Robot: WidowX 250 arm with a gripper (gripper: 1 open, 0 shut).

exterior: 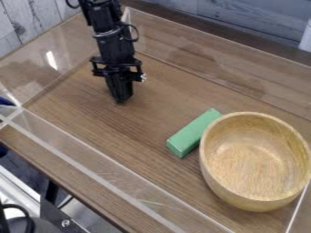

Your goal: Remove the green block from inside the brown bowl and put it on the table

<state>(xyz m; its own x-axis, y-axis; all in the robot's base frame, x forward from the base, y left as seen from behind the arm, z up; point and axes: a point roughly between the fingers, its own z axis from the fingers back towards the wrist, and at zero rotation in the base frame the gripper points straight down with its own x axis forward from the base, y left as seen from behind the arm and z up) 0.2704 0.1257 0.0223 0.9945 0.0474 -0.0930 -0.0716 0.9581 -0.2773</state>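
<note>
The green block (194, 133) lies flat on the table (145, 114), just left of the brown bowl (254, 158) and touching or almost touching its rim. The bowl's inside holds nothing. My gripper (120, 96) hangs over the left middle of the table, well to the upper left of the block. Its fingers point down, shut, with nothing between them.
Low clear acrylic walls (73, 155) run along the table's front and left edges. A white plank wall stands behind at the upper left. The bowl sits near the front right corner.
</note>
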